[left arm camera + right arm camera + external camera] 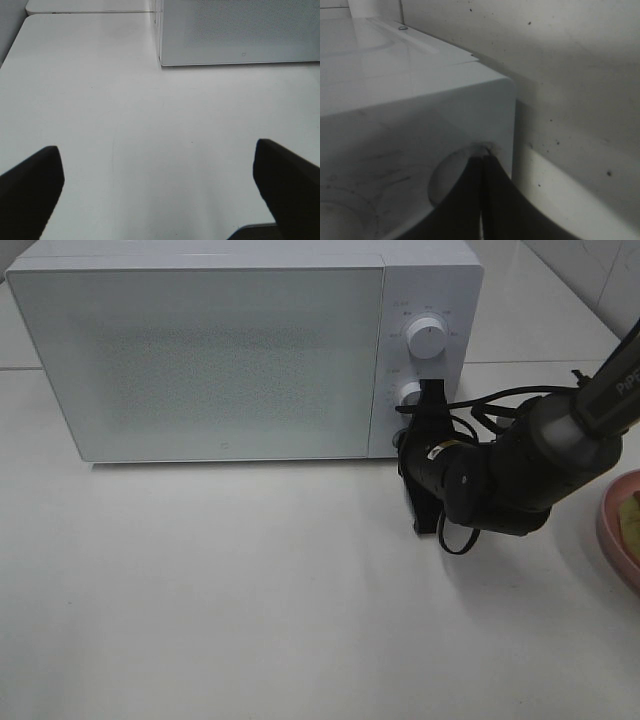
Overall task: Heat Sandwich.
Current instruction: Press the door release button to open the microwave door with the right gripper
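Nearest to me is the bare white table (250, 620). My left hand (157, 150) hangs over it, released, with the two dark fingers (30, 190) far apart and nothing between them. The high camera does not show this hand.

At the right edge of the table stands a round pink plate (612, 530), cut off by the border of the picture, so I see only a part of its rim. On it lies the sandwich (630, 515). Only a small yellow-green and tan piece of it is in view, and its shape I cannot make out.

Farther on, my right hand (430, 395) is clenched, the fingertips pressed together and grasping nothing. It reaches to the lower knob (408, 393) of the microwave (230, 360), and the black fingers cover a part of this knob. From the wrist camera the closed tips meet at the edge of a round form on the white panel, but whether they press on it I cannot tell.

The microwave stands at the far side of the table with its door closed. The door panel is grey and speckled, and what is inside is hidden. The upper knob (428, 340) is free. The small marks around both knobs are too small to read.
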You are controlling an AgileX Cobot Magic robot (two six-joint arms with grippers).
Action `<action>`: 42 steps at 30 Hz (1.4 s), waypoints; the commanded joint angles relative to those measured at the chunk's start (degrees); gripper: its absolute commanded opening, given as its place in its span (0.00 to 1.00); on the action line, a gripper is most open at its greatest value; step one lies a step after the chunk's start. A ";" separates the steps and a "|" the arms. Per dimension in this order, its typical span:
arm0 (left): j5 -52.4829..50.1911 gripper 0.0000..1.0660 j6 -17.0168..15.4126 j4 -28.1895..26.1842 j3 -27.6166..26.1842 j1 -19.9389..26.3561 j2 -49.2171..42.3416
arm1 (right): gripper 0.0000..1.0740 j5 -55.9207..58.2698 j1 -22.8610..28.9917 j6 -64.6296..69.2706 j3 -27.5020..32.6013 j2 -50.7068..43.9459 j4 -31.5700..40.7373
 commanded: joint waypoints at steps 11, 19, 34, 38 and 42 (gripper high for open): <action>-0.17 0.92 -0.06 -0.11 0.11 0.29 -1.32 | 0.00 -7.51 -0.40 -2.58 -0.29 -2.86 -0.23; -0.17 0.92 -0.06 -0.11 0.11 0.29 -1.32 | 0.00 -9.57 -0.40 -2.52 -0.29 -2.86 -0.06; -0.17 0.92 -0.06 -0.11 0.11 0.29 -1.32 | 0.00 -18.51 -0.74 -3.67 -5.10 0.23 1.38; -0.17 0.92 -0.06 -0.11 0.11 0.29 -1.32 | 0.00 -20.63 -0.97 -3.95 -5.73 0.69 1.72; -0.17 0.92 -0.06 -0.11 0.11 0.29 -1.32 | 0.00 -21.31 -0.97 -4.58 -5.73 0.69 1.60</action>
